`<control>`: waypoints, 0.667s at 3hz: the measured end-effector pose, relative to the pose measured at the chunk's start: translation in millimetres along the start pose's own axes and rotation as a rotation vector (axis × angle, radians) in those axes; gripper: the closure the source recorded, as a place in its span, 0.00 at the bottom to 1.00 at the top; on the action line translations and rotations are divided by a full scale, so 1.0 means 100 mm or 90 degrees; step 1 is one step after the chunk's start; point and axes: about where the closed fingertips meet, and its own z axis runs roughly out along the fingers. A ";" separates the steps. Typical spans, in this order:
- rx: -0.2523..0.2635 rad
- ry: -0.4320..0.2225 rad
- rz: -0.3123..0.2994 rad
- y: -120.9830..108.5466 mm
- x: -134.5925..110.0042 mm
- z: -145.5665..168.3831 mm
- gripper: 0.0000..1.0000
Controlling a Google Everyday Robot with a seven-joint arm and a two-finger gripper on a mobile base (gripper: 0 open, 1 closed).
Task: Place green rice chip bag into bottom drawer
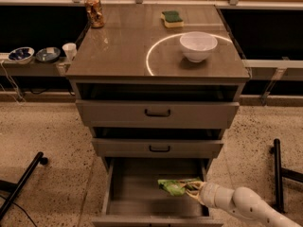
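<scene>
The green rice chip bag (172, 186) is a crinkled bright-green bag held low inside the open bottom drawer (137, 193), at its right side. My gripper (193, 189) reaches in from the lower right on a white arm (241, 205) and is shut on the bag's right end. The bag lies about level, close to the drawer floor; I cannot tell whether it touches the floor. The bottom drawer is pulled out wide, with a plain grey inside.
Two shallower drawers with black handles (157, 113) sit above, slightly pulled out. On the cabinet top stand a white bowl (198, 46), a green-and-yellow sponge (172, 18) and a can (94, 12). Black legs stand on the floor at left (21, 183) and right (277, 171).
</scene>
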 end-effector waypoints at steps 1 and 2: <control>-0.065 -0.036 -0.030 0.40 0.05 0.81 0.97; -0.074 -0.038 -0.037 0.53 0.08 1.21 0.75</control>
